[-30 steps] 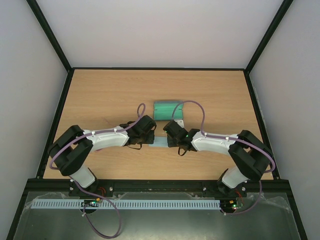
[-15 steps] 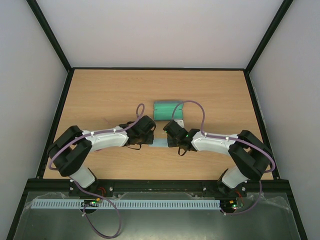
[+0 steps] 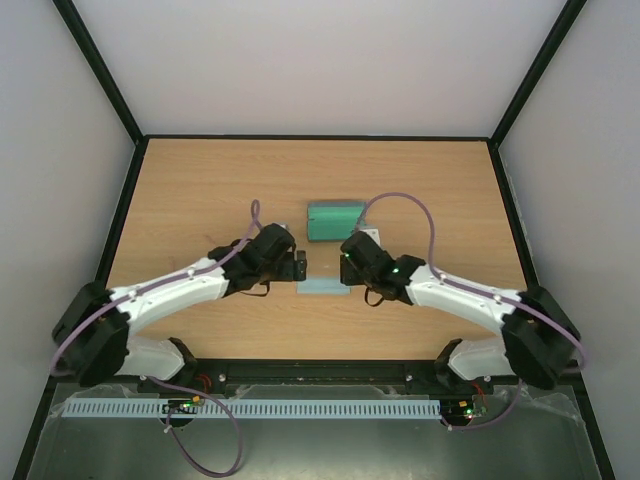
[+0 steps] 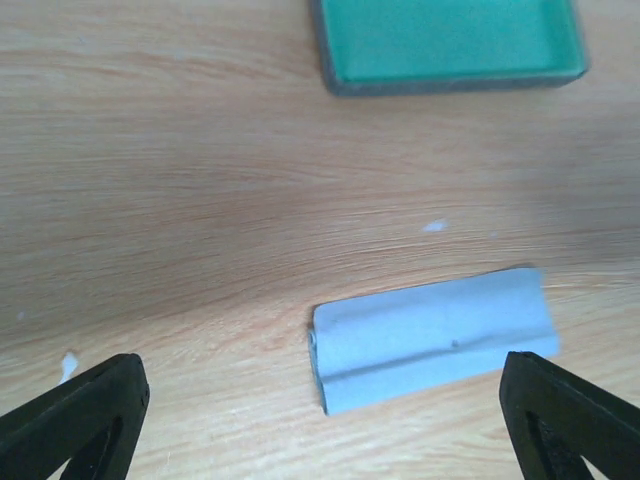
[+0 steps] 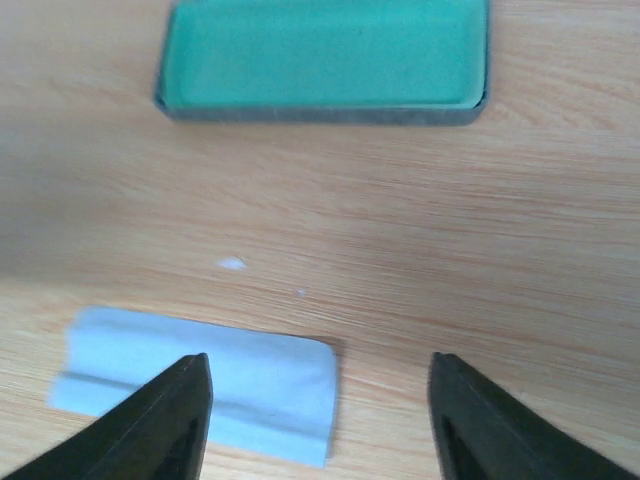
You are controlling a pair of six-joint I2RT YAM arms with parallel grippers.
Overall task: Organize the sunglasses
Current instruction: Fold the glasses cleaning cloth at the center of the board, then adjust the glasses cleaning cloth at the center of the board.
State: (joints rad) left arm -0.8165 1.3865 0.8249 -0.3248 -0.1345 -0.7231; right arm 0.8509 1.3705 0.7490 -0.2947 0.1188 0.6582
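At the middle of the table [image 3: 200,200]: open case [image 3: 334,220], green lining showing; folded blue cloth [image 4: 435,335] lying near it, outside; left gripper [image 4: 322,425] and right gripper [image 5: 325,420] above cloth, fingers apart.

Your left gripper [image 4: 320,425] shows black fingers [image 4: 80,415] spread wide at 7 and 5 o'clock, a folded light blue cloth [image 4: 432,335] flat on the wood table [image 4: 180,200] toward 5, a green-lined open case [image 4: 450,40] at 12–1, well apart.
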